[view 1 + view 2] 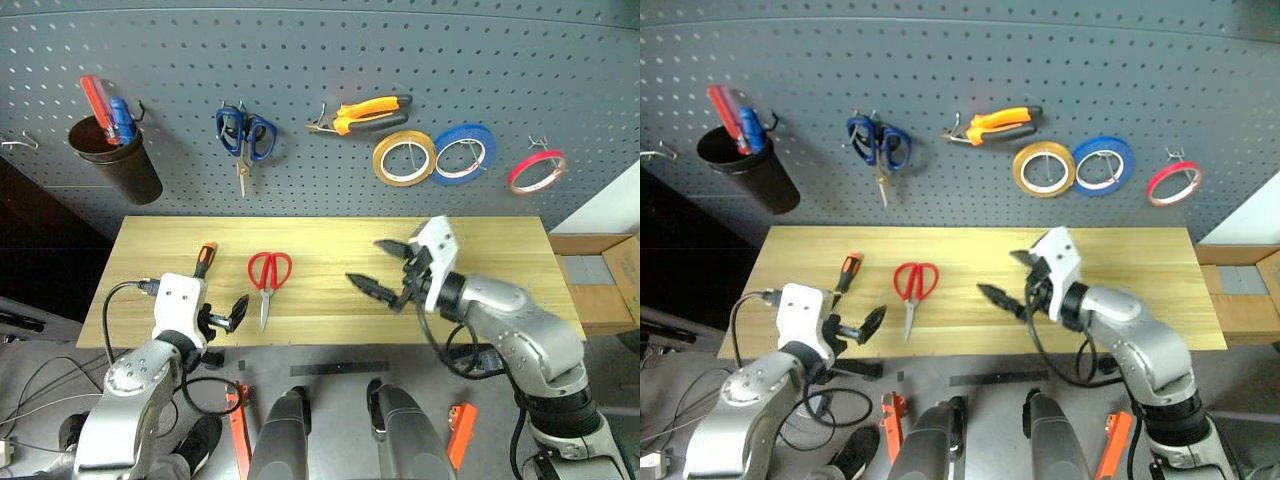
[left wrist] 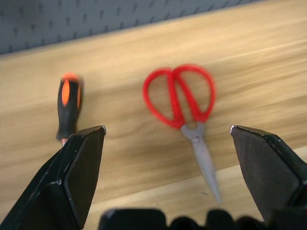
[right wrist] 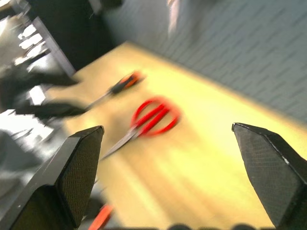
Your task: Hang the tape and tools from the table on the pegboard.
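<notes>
Head views: pegboard [image 1: 320, 80] carries red tape [image 1: 537, 171] at 3 o'clock and orange-handled pliers [image 1: 365, 113] near 12; tabletop [image 1: 500, 290] holds red-handled scissors [image 1: 268, 280], with screwdriver [image 1: 204, 260] at their 9 o'clock. Left gripper [image 1: 228, 315] at 7 o'clock, right gripper [image 1: 385, 268] near centre; both jaws spread, empty. Left wrist view: scissors [image 2: 184, 103] between the spread fingers [image 2: 79, 167]. Right wrist view: scissors [image 3: 151, 117] and screwdriver [image 3: 122, 84] lie ahead.

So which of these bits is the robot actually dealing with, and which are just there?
Job: red-handled scissors and screwdriver lying on the table; orange-handled pliers and red tape already on the pegboard.

Just there: blue-handled scissors, yellow roll, blue roll, black cup.
</notes>
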